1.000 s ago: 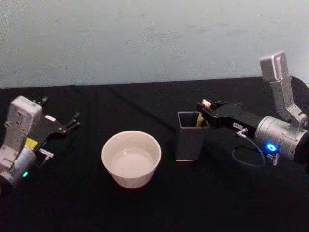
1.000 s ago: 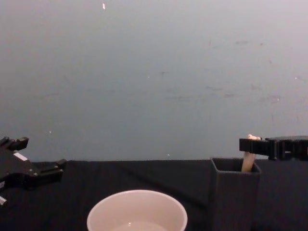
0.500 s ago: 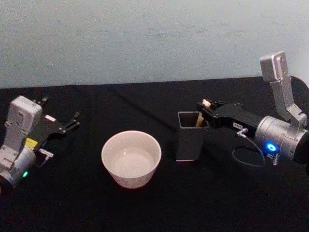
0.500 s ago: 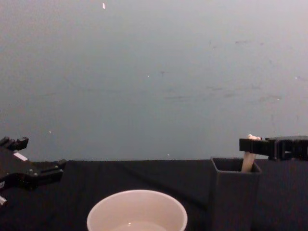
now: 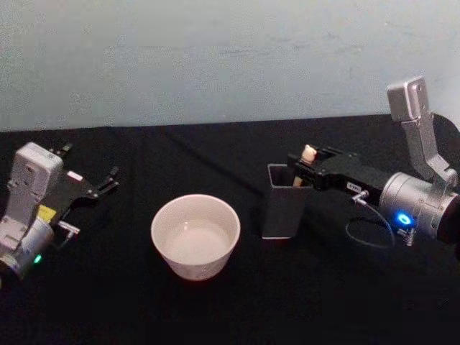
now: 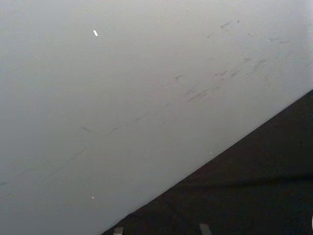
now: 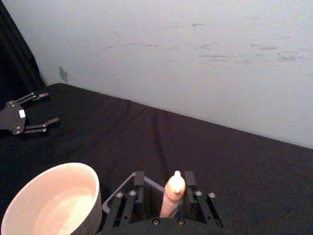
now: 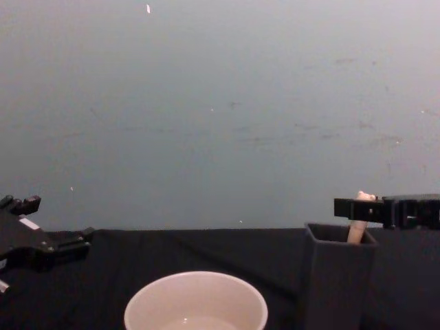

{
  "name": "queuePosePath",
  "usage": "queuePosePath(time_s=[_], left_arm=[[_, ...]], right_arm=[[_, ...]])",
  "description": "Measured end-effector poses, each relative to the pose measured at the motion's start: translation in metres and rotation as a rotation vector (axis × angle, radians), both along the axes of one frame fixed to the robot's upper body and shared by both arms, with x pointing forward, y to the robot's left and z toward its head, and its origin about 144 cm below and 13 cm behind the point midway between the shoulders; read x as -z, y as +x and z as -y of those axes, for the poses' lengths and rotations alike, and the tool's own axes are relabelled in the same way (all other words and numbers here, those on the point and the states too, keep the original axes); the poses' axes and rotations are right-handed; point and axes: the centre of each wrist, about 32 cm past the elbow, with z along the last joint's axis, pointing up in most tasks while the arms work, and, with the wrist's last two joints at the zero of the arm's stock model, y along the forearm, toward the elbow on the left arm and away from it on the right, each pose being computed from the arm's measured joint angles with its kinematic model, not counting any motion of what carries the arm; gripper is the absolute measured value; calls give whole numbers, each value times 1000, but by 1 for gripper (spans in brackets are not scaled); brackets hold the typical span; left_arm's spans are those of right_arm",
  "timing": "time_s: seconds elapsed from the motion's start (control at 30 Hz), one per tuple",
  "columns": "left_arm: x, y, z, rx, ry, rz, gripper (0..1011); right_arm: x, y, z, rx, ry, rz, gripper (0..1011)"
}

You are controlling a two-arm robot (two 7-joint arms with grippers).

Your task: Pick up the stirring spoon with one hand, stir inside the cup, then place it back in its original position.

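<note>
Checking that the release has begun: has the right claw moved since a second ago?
Yes. The right claw, opening around the stirring spoon, has shifted slightly left toward the cup, and the holder box now tilts.

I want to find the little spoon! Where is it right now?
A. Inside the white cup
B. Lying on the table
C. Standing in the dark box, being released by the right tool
C: the spoon stands in the dark box with the right tool opening around its handle; the cup holds no spoon.

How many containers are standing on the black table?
2: the cream cup at the middle, and the dark holder box on its right, where the right pincer is letting go of the stirring spoon.
</note>
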Motion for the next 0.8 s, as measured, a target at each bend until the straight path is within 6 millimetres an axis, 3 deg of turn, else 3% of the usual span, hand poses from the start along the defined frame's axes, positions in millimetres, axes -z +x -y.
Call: queuePosePath(time_s=[0.13,0.2,0.37,0.5,0.8], left_arm=[[0,0,0,0,0,0,1001],[0,0,0,0,0,0,1001],[0,0,0,0,0,0,1001],[0,0,0,0,0,0,1001],[0,0,0,0,0,0,1001]], right_arm=[[0,0,0,0,0,0,651],[0,0,0,0,0,0,670],[0,0,0,0,0,0,862],[0,0,0,0,0,0,959],[0,-1,0,-1,5,8,1002]])
